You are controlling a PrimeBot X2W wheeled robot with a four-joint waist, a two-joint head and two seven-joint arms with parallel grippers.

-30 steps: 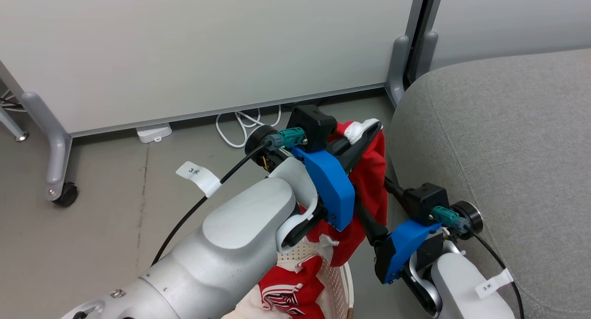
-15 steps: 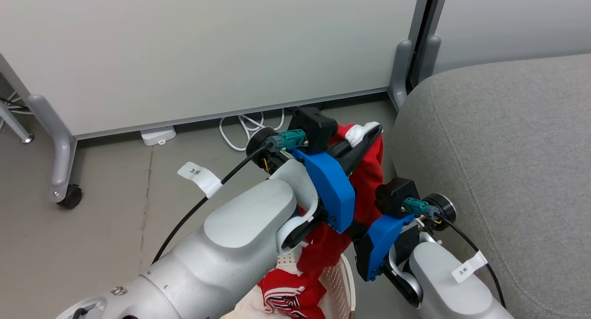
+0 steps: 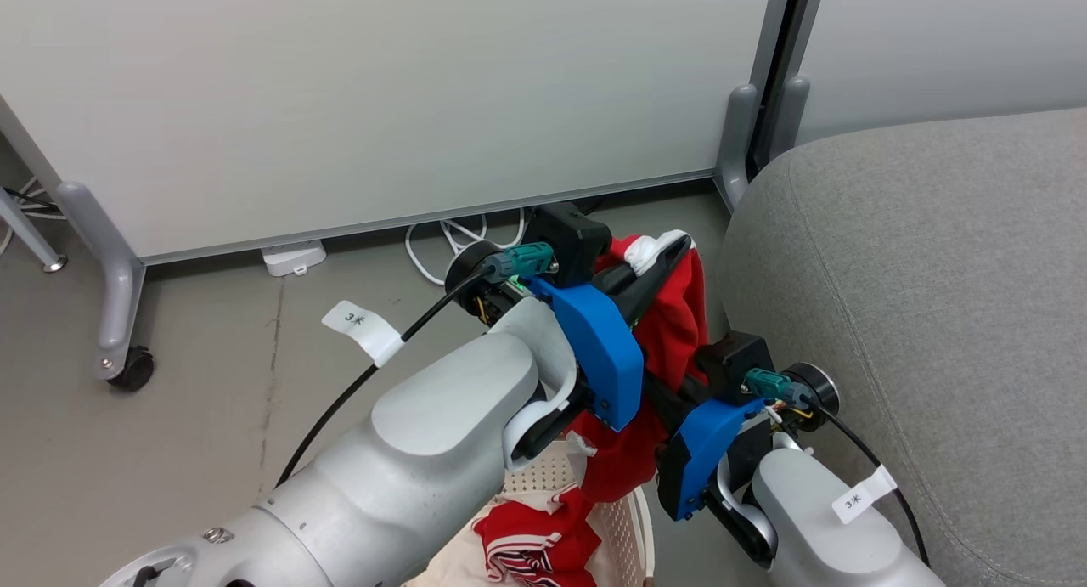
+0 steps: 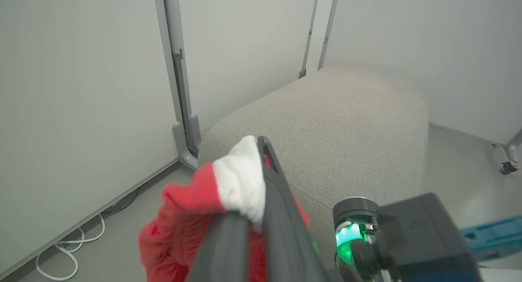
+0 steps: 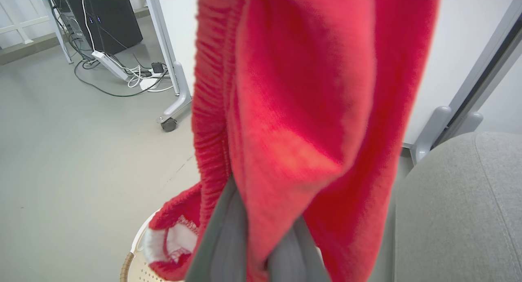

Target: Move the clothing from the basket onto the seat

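My left gripper (image 3: pixel 661 254) is shut on a red garment (image 3: pixel 679 332) with a white stripe and holds it up beside the grey sofa (image 3: pixel 934 298). The left wrist view shows the white band (image 4: pixel 240 184) pinched between the left gripper (image 4: pixel 257 163) fingers. Lower down, my right gripper (image 3: pixel 671 396) reaches into the hanging cloth. In the right wrist view its grey fingers (image 5: pixel 222 241) close around a fold of the red garment (image 5: pixel 293 110), tips hidden. A red-and-white jersey (image 3: pixel 526 544) lies in the cream basket (image 3: pixel 624 527) below.
Grey partition panels on wheeled feet (image 3: pixel 119 358) stand behind. White cables (image 3: pixel 442 239) and a power block (image 3: pixel 293 257) lie on the floor by the panel. The basket rim (image 5: pixel 125 267) sits just left of the sofa's side (image 5: pixel 456 208).
My right gripper has moved left from beside the sofa into the hanging red garment. The left gripper holds the garment in about the same place. The camera has shifted slightly.
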